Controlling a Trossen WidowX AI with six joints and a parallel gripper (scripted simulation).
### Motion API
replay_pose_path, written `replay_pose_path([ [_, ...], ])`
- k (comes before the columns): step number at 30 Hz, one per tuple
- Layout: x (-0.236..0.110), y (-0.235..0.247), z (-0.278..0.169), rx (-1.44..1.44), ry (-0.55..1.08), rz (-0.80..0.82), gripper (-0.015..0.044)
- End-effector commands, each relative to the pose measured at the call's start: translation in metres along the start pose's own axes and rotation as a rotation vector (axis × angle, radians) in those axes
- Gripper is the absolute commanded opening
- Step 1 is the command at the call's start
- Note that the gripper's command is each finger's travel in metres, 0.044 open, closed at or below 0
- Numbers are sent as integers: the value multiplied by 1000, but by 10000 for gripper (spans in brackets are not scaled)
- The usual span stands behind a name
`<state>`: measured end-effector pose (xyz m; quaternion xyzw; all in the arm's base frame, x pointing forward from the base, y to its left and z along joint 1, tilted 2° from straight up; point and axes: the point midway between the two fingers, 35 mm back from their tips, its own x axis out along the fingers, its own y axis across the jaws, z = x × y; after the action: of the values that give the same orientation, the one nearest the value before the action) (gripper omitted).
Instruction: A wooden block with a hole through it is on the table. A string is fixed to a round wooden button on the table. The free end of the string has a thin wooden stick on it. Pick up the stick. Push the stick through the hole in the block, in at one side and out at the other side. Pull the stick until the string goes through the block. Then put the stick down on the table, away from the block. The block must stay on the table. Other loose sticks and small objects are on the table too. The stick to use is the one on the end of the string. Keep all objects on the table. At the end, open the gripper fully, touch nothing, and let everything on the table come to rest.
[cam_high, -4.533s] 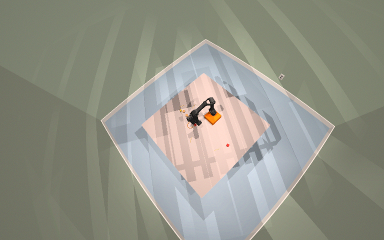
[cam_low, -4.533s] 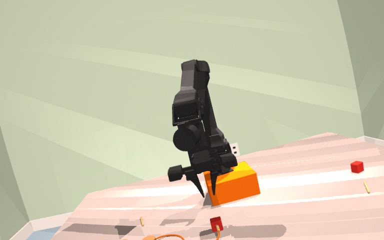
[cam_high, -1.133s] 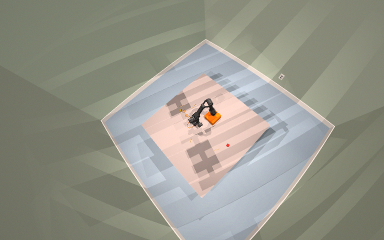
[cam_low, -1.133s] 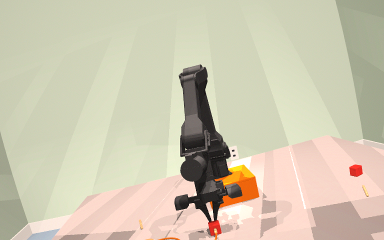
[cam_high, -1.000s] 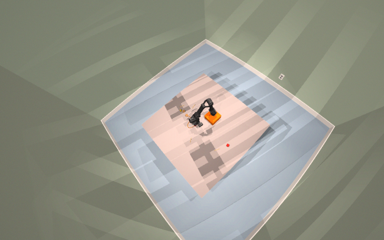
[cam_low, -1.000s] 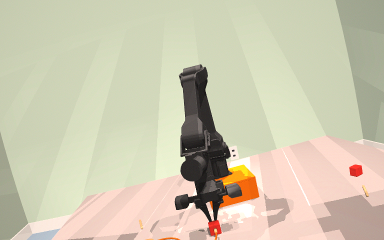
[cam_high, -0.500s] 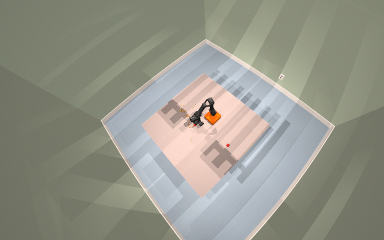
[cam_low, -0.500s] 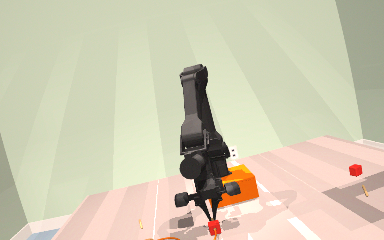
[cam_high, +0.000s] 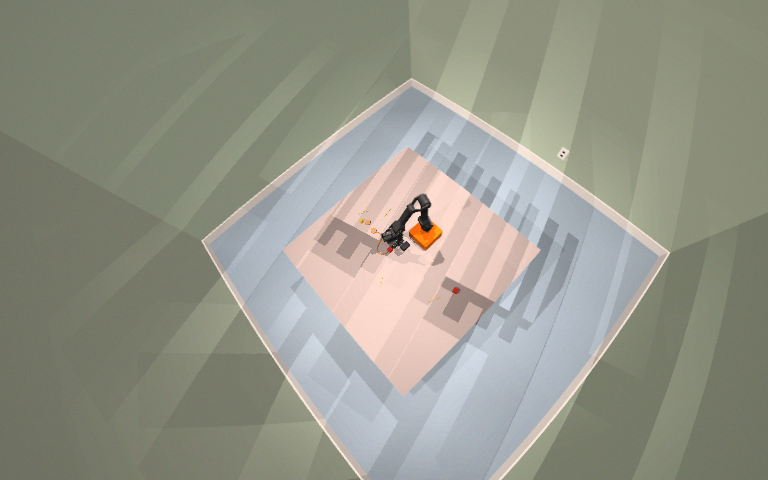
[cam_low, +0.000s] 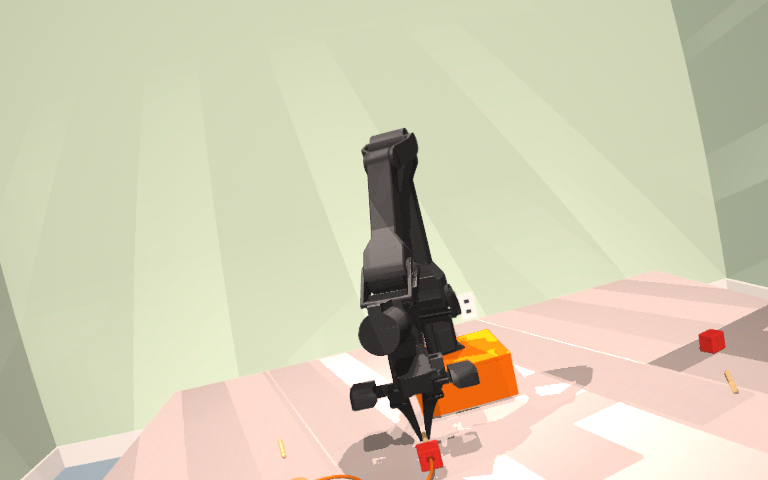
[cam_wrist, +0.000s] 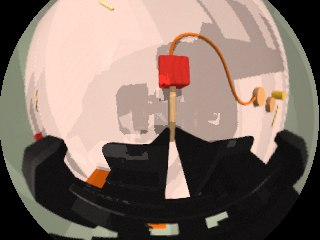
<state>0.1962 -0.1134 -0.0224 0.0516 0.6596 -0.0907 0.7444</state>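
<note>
The red block is below my fingertips in the exterior view. My gripper is shut on the wooden stick, which sticks out of the block's side facing the gripper. The orange string enters the block's opposite side and curves back to the round button. Whether the stick's far end is still inside the block is hidden. I cannot tell whether the block touches the table.
A second disc and a yellow cylinder lie beside the button. Another red cube lies far off, near a loose stick. Another loose stick lies left in the exterior view.
</note>
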Motion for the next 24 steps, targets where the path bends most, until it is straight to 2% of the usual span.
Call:
replay_pose_path([
  [1,0,0,-7,-4,3,0,0],
  [24,-1,-1,-29,-5,6,-5,0],
])
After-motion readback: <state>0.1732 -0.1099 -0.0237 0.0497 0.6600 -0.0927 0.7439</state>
